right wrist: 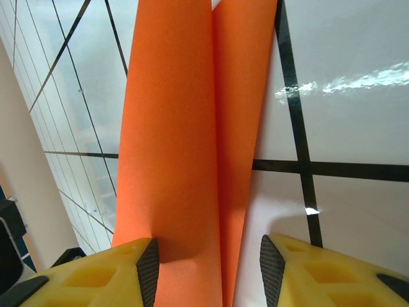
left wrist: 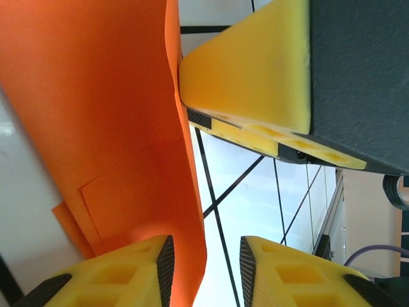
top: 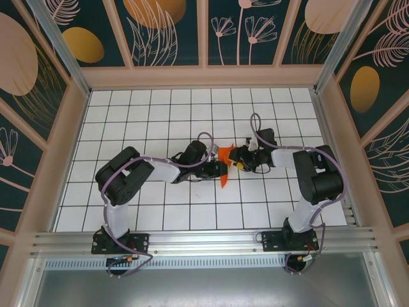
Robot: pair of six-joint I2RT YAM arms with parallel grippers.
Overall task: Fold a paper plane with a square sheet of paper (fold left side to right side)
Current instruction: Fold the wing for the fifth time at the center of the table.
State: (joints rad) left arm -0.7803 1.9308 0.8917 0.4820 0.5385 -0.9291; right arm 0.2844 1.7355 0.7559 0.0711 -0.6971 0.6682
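Note:
The orange sheet of paper (top: pixel 225 176) is folded into a narrow strip and stands up off the white grid table between my two grippers. My left gripper (top: pixel 219 169) is open. In the left wrist view the paper (left wrist: pixel 96 115) rests against one fingertip (left wrist: pixel 156 265), with a clear gap to the other at the left gripper (left wrist: pixel 206 259). My right gripper (top: pixel 241 161) faces it from the right and is open too. In the right wrist view the folded paper (right wrist: pixel 179 128) lies between the jaws of the right gripper (right wrist: pixel 209 259), touching only one pad (right wrist: pixel 148 268). The right gripper's yellow finger (left wrist: pixel 255 70) nearly touches the paper's edge.
The white grid table (top: pixel 153 115) is enclosed on three sides by dark floral panels in beige frames (top: pixel 204 77). An aluminium rail (top: pixel 204 240) carries both arm bases at the near edge. Both arms are bent inward toward the table's middle.

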